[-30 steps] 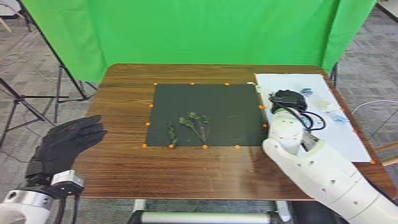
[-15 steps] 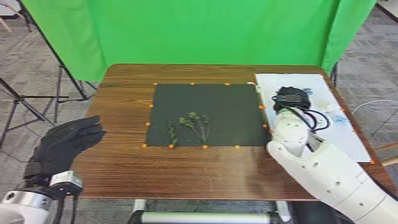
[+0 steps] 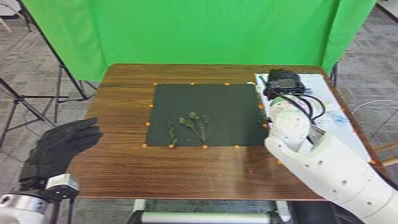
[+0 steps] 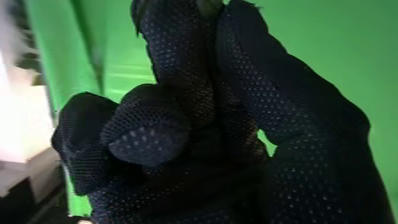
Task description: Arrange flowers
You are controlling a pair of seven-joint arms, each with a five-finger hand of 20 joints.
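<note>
Over the back of the white sheet [image 3: 357, 141], my right hand [image 3: 285, 82] hangs at the mat's right side. In the right wrist view, my right hand [image 4: 182, 55] has its thumb and a finger pinched together, a bit of olive-green stem [image 4: 210, 7] between their tips; other fingers are curled. Green budded sprigs [image 3: 195, 121] lie on the dark mat [image 3: 200, 97], with a thinner sprig [image 3: 172, 134] to their left. Small bluish flowers [image 3: 338, 119] rest on the sheet. My left hand [image 3: 60, 147] is beside the table's left edge.
Orange markers line the mat's edges on the brown table [image 3: 178, 175]. A green backdrop [image 3: 209, 32] hangs behind the table, and a black stand [image 3: 19, 102] is on the floor at the left. My right forearm crosses the table's right front part.
My right hand has moved toward the back of the table, after shifting slightly right. My left hand has shifted only slightly.
</note>
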